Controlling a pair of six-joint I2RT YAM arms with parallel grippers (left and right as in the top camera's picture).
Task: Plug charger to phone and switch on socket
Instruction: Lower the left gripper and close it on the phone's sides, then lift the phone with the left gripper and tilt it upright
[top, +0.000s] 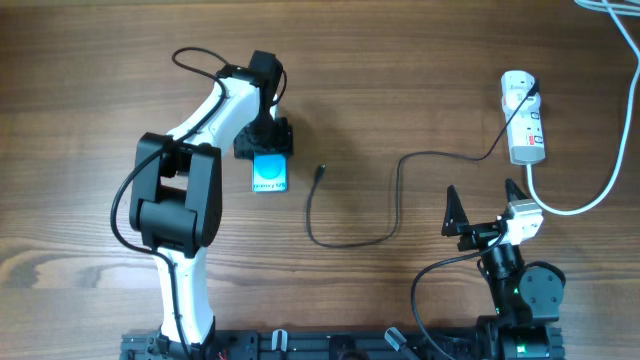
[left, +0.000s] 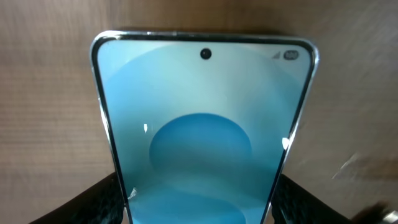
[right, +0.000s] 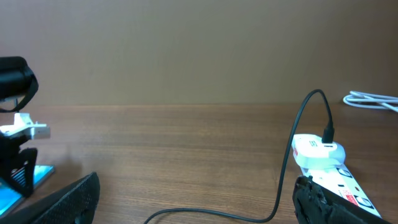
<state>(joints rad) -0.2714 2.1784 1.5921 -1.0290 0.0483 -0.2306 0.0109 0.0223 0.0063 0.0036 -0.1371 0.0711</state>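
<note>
L pincer (top: 266, 148): part open, set astride the phone. Fingers (left: 99, 202) sit at its two long edges w/ no gap I can make out, but can't tell if it's truly clamped.
Phone (top: 269, 176): flat on table (top: 80, 60), screen up, right under L pincer, between its fingers.
Phone handling: prob. rigid & light, w/ a slick, breakable glass face. Grip the side edges, not the screen, & leave the port end clear.
Plug tip (top: 321, 171): loose on table just right of L pincer, apart from phone & well left of R pincer.
Charger (top: 345, 238): thin black cable, likely floppy & light, apt to drag or twist. Best held close behind the tip, where it's stiffest.
R pincer (top: 481, 200): jaws wide apart, nothing held. Cable curves past its left & front.
Socket (top: 524, 125): ahead of R pincer, a bit right, not touching. Charger's far end looks plugged in already. Switch state too small to tell.
White cord (top: 590, 200): loops off to R pincer's right.
</note>
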